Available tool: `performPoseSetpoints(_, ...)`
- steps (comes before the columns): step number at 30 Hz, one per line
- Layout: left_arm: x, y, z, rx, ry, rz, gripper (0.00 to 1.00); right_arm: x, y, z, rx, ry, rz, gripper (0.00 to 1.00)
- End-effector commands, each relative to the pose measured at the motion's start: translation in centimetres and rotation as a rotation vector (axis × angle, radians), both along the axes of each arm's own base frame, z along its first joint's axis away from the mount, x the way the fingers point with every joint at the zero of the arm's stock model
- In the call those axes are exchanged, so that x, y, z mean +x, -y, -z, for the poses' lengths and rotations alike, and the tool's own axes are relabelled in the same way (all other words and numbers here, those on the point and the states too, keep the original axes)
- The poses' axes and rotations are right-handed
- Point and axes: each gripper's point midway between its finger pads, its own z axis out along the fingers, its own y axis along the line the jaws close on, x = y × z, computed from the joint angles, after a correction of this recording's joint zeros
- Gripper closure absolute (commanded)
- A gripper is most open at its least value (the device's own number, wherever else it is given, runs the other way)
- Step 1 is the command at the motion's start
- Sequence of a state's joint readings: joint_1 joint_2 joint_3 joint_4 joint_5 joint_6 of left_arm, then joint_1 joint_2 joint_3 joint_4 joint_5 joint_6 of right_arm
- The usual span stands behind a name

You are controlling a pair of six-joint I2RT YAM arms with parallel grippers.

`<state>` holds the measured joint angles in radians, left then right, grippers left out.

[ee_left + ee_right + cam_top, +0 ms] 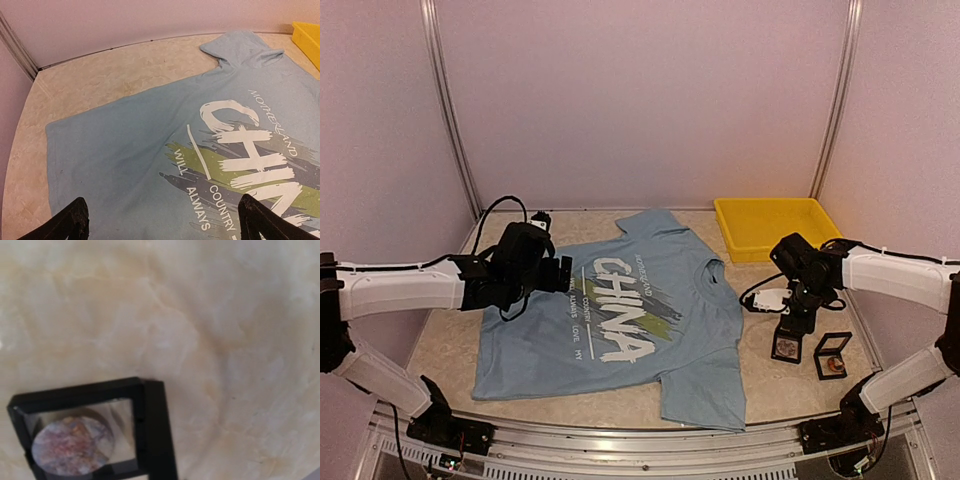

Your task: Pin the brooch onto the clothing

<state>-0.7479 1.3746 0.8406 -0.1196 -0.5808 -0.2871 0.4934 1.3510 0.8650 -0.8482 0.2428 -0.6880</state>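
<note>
The clothing [620,330], a light blue short-sleeved T-shirt, lies spread flat and print-up on the tabletop [445,350], under and ahead of the left hand [165,225]. Its white "CHINA" lettering, over green and grey streaks, sits just beyond that hand's wide-set fingertips. One sleeve reaches farther out, and the straight hem edge lies off to the hand's left.

The brooch [74,445] is a round disc mottled pink, purple and orange. It rests inside a black square-framed case [152,425] held in the right hand [788,330], above the tabletop and apart from the shirt.
</note>
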Motion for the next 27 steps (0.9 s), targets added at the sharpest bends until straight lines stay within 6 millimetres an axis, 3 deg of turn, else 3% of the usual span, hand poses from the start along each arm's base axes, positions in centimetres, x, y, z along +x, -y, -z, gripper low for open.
performPoseSetpoints(1,0.3,-0.1,-0.2,0.036,0.004,-0.023,0.01,-0.3,-0.3,-0.1,0.027,-0.032,0.001,0.86)
performPoseSetpoints(15,0.3,-0.1,0.2,0.070,-0.005,-0.031,0.01,1.4,-1.4,0.0,0.030,-0.041,-0.012,1.00)
performPoseSetpoints(27,0.1,-0.4,0.0,0.094,-0.005,-0.043,0.01,5.9,-3.0,-0.1,0.044,0.025,-0.081,1.00)
